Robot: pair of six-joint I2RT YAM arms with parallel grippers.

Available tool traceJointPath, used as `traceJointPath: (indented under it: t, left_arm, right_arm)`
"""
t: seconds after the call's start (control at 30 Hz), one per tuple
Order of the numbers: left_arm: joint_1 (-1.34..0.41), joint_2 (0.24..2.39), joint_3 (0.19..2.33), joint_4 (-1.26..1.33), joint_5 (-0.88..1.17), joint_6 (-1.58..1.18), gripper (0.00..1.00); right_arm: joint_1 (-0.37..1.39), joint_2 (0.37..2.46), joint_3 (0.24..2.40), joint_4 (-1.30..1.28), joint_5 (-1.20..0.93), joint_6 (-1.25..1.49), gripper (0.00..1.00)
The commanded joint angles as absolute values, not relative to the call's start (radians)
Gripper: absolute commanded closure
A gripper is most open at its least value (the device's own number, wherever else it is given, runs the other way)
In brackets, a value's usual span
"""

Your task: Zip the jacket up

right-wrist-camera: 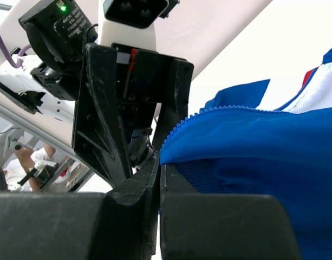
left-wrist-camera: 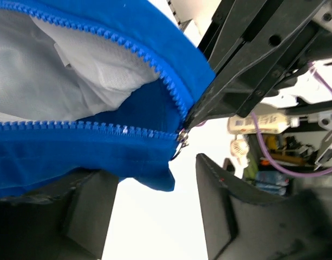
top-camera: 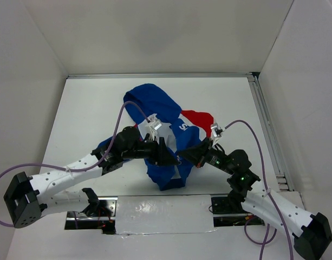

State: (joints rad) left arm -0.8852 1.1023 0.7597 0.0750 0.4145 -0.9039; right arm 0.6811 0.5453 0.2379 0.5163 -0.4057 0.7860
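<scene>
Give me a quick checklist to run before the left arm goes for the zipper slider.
1. Right gripper clamped on the jacket edge: ok.
2. Left gripper open and empty: ok.
3. Zipper slider in view where the tooth rows meet: ok.
4. Slider between the left fingers: not ok, it sits beyond their tips.
5. Slider free to pinch: cannot tell.
6. Zipper closed: not ok, the rows gape.

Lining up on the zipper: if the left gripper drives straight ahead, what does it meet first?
Likely the jacket hem by the zipper end, with the right gripper pinching it just beyond; depth unclear.
</scene>
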Motion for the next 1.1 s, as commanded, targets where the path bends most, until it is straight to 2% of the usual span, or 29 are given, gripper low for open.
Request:
traceJointPath:
  t: [0.0,0.17,0.23,0.33,0.5,0.63,0.7,0.77,0.8,0.9,1.07]
  left_arm:
    - [-0.884,1.08,0.773,0.144,0.397,-0.942,0.33]
    - [-0.884,1.1,0.739,0.255,0.437,-0.973,0.49]
    - [-0.884,1.115,0.745,0.262,0.44,-0.974,0.52]
    - [-0.882,1.124,0.746,0.258,0.434,-0.982,0.63]
    - [-0.882,1.1,0.715,0.287,0.437,-0.983,0.6]
    - [-0.881,1.048,0.684,0.288,0.408,-1.003,0.41]
    - [-0.881,1.031,0.672,0.284,0.385,-1.012,0.39]
    - [-0.881,1.011,0.661,0.288,0.368,-1.017,0.4]
    - [-0.881,1.005,0.657,0.285,0.354,-1.026,0.44]
    - [-0.881,0.999,0.646,0.316,0.363,-1.022,0.49]
    - [-0.881,1.034,0.672,0.305,0.379,-1.003,0.51]
  right_arm:
    - [0.69,0.54,0.291,0.554,-0.428,0.773,1.0]
    - [0.692,0.571,0.296,0.586,-0.439,0.781,1.0]
    - [0.692,0.577,0.302,0.594,-0.439,0.785,1.0]
    - [0.695,0.575,0.305,0.591,-0.44,0.781,1.0]
    - [0.698,0.577,0.302,0.574,-0.429,0.776,1.0]
    - [0.699,0.569,0.31,0.532,-0.423,0.759,1.0]
    - [0.699,0.565,0.311,0.523,-0.423,0.756,1.0]
    - [0.701,0.565,0.313,0.52,-0.423,0.756,1.0]
    - [0.7,0.565,0.313,0.52,-0.422,0.756,1.0]
    - [0.704,0.575,0.318,0.528,-0.425,0.759,1.0]
    - [0.707,0.606,0.319,0.563,-0.437,0.775,1.0]
